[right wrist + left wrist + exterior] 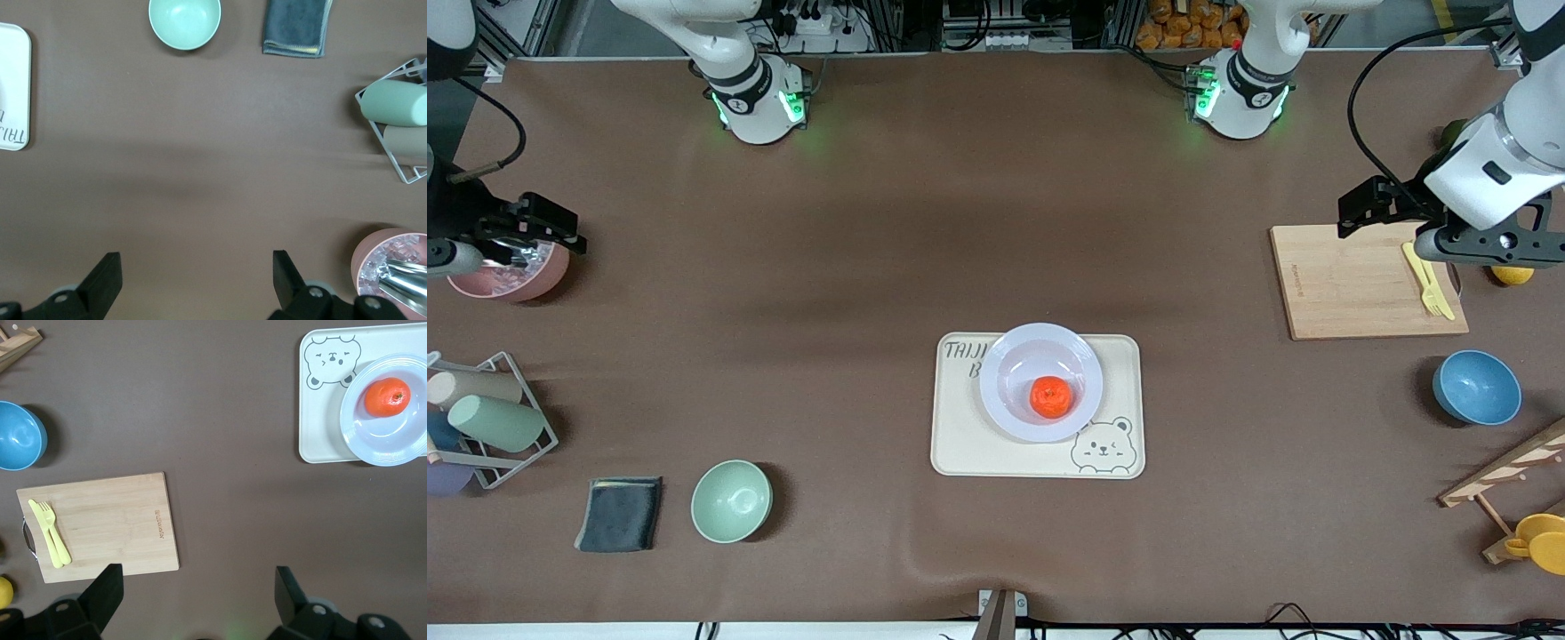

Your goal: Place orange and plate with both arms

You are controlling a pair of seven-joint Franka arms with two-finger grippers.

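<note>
- Brown table (854,267), frame centre: orange (1050,396) sits in plate (1009,356).
- Orange looks light, roll-prone; plate stiff, best pinched at rim.
- Left gripper (193,593) and right gripper (193,273): fingers spread, empty.

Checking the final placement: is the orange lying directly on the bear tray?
No, the orange sits in the plate, which itself rests on the bear tray.
</note>
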